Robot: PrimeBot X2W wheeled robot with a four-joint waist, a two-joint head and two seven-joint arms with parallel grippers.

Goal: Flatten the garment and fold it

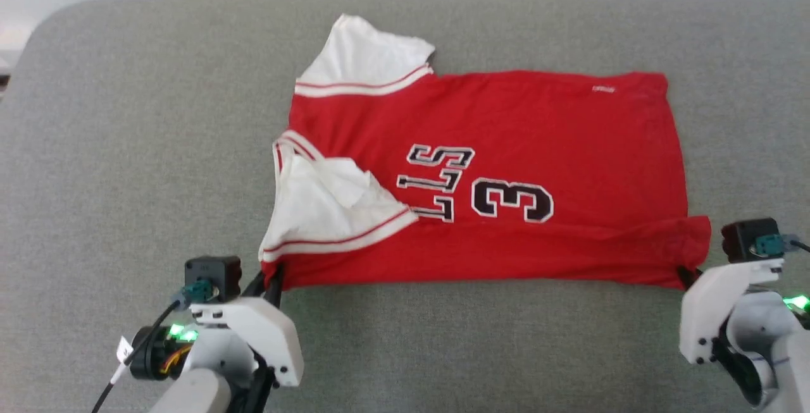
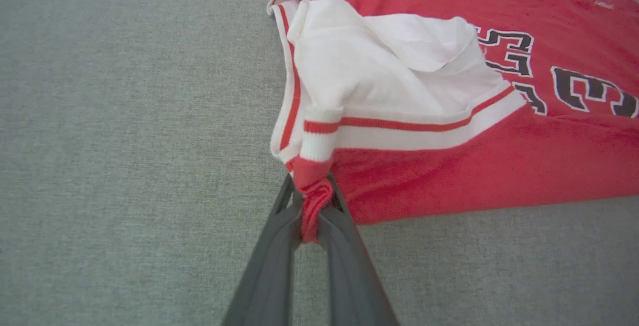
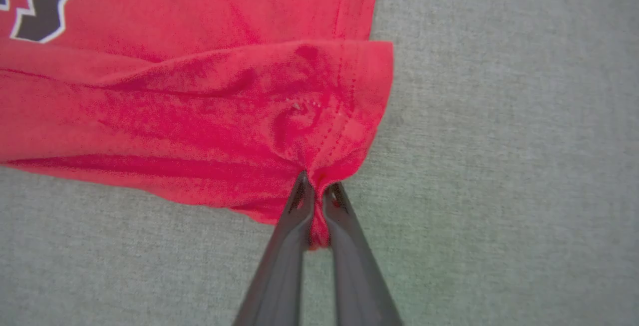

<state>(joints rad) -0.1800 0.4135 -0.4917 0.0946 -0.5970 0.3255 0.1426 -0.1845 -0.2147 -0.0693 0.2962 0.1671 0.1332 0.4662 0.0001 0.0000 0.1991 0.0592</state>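
The garment, a red jersey with white sleeves and black letters and a 3, lies sideways on the grey surface, mostly spread out. One white sleeve is crumpled over the near left part; the other points to the far side. My left gripper is shut on the garment's near left corner, pinching a red bunch just below the sleeve seam. My right gripper is shut on the near right hem corner, where the cloth puckers between the fingers.
A grey fabric-covered surface lies under the garment, with a rounded far left corner and a pale wall behind it. Bare grey cloth stretches left of the garment and along the near edge between my arms.
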